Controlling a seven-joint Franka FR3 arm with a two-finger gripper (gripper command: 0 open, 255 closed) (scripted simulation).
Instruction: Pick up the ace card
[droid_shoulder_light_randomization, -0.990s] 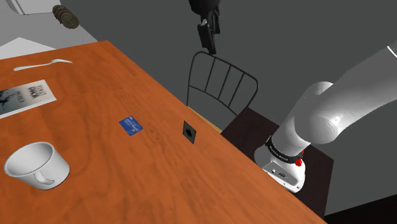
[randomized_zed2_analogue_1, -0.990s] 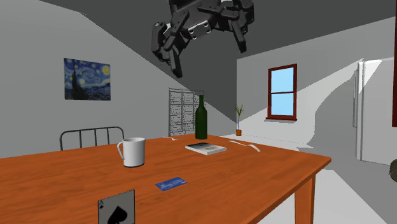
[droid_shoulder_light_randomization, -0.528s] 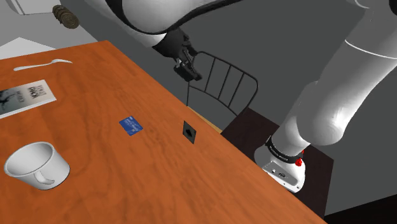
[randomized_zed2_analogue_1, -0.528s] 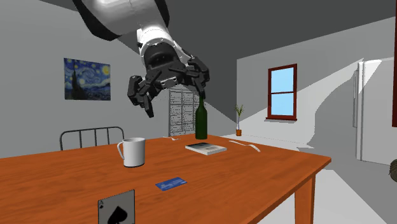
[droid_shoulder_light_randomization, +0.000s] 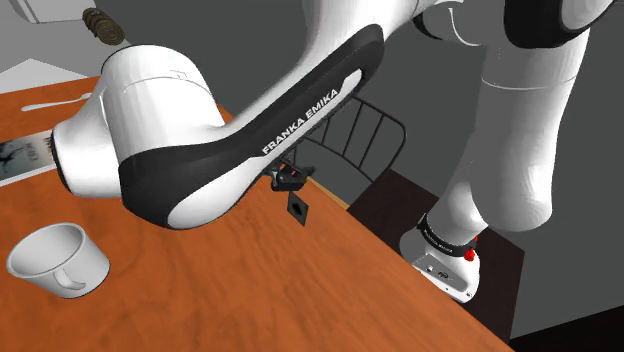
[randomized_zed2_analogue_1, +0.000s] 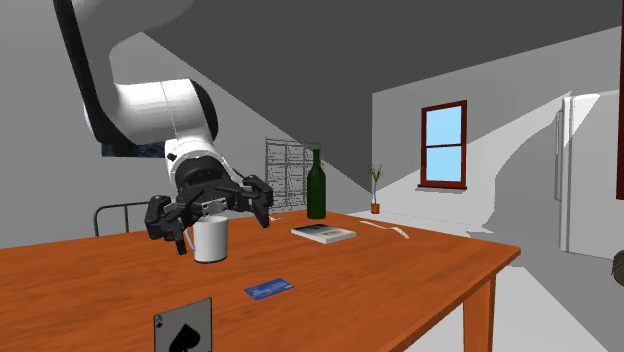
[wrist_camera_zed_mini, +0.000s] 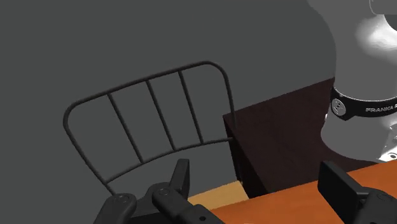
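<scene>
- Room: grey walls, a window (randomized_zed2_analogue_1: 444, 143), and an orange-brown wooden table (randomized_zed2_analogue_1: 400, 270).
- Ace card (randomized_zed2_analogue_1: 183, 328): dark with a spade mark, at the table's near edge in the second exterior view. Nothing touches it.
- End effector (wrist_camera_zed_mini: 257, 181): black, fingers spread apart with nothing between them. It hangs close above the ace card in the shoulder view.
- Mug (randomized_zed2_analogue_1: 210, 240): white, upright.
- Blue card (randomized_zed2_analogue_1: 268, 289): lies flat.
- Bottle (randomized_zed2_analogue_1: 316, 187): green, upright, behind the book (randomized_zed2_analogue_1: 323, 232).

Dark wire-backed chair (wrist_camera_zed_mini: 216, 193) straight ahead of the gripper (droid_shoulder_light_randomization: 290, 178). White mug (droid_shoulder_light_randomization: 55, 262), blue card (randomized_zed2_analogue_1: 268, 289), book (randomized_zed2_analogue_1: 323, 233) and green bottle (randomized_zed2_analogue_1: 316, 187) farther off on the table (droid_shoulder_light_randomization: 350, 290).
</scene>
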